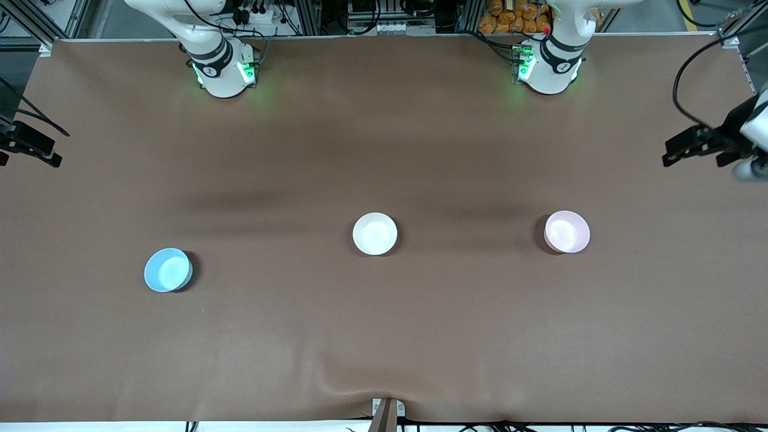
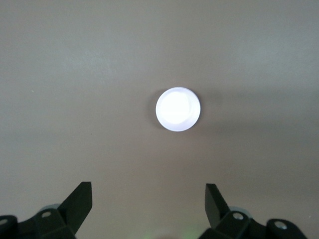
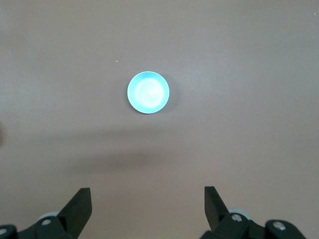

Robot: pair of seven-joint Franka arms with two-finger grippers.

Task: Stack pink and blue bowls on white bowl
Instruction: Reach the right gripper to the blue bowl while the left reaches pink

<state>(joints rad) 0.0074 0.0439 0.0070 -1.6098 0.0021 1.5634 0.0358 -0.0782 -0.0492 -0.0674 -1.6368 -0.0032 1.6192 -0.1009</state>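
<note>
Three small bowls stand apart on the brown table (image 1: 384,336). The white bowl (image 1: 375,234) is in the middle. The pale pink bowl (image 1: 567,231) is toward the left arm's end. The light blue bowl (image 1: 168,270) is toward the right arm's end, a little nearer the front camera. My left gripper (image 2: 148,186) is open and empty, high over the table, with the pink bowl (image 2: 178,109) showing washed-out pale below it. My right gripper (image 3: 147,190) is open and empty, high over the table, with the blue bowl (image 3: 148,92) below it. Both grippers show in the front view.
The two arm bases (image 1: 225,69) (image 1: 549,66) stand at the table's edge farthest from the front camera. My black grippers reach in at both ends of the table (image 1: 30,144) (image 1: 702,144). A small bracket (image 1: 387,411) sits at the edge nearest the front camera.
</note>
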